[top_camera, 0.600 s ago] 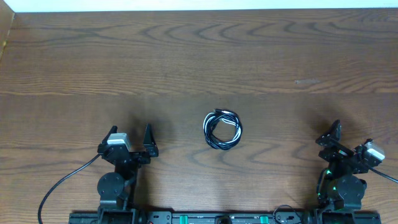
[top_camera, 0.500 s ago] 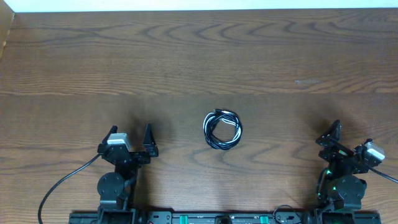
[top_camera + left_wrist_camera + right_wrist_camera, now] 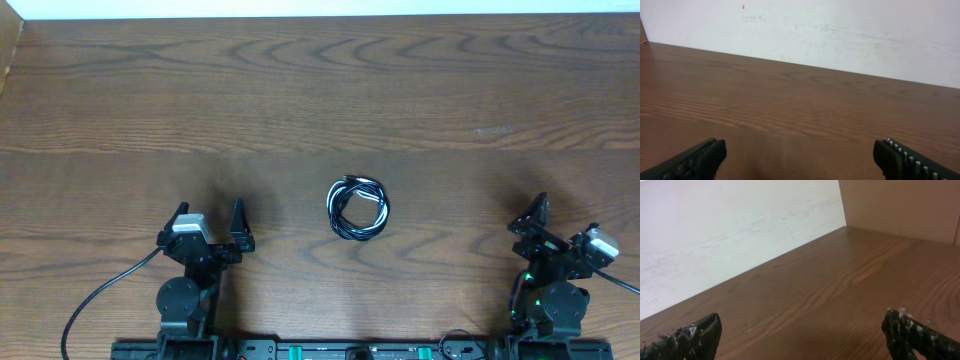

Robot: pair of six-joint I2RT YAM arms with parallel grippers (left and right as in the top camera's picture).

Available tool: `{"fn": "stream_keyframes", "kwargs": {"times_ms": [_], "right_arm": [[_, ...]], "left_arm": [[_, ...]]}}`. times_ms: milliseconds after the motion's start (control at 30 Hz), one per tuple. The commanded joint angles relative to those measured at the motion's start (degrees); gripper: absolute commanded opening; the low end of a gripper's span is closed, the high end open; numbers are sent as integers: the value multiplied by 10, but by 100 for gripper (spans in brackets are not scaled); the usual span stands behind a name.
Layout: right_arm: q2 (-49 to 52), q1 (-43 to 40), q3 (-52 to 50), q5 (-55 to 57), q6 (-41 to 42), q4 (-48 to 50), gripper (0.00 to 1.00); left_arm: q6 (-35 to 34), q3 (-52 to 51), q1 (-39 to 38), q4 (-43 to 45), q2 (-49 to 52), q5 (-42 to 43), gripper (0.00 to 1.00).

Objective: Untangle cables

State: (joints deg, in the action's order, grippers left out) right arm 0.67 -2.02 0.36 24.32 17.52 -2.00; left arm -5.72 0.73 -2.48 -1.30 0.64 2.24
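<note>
The untangling has not begun: this is the opening step, with both arms parked at the near edge of the table (image 3: 320,90). The cables (image 3: 358,208) lie in the middle of it, between the two arms and well apart from each, touched by nothing.

The left gripper (image 3: 210,216) stands wide open and empty; its wrist view shows only bare wood between its fingers (image 3: 695,160). The right gripper (image 3: 566,222) is likewise spread wide and holds nothing.

The black and white cords are wound together into one small, nearly round coil lying flat. It has no marked long axis, perhaps slightly longer from near to far. A plug (image 3: 348,181) seems to stick out at the far left of the ring, pointing left; the other ends are too small to make out.

The next move likely calls for one arm to reach in to the coil and close on a single strand or the plug, while the other pins the rest.
</note>
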Motion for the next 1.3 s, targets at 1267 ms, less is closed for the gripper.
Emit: {"fn": "stream_keyframes", "kwargs": {"times_ms": [1267], "right_arm": [[-3,-3,0,2,4,9,99]], "left_arm": [[-23,-5,-3,-24,0,-12,99]]}}
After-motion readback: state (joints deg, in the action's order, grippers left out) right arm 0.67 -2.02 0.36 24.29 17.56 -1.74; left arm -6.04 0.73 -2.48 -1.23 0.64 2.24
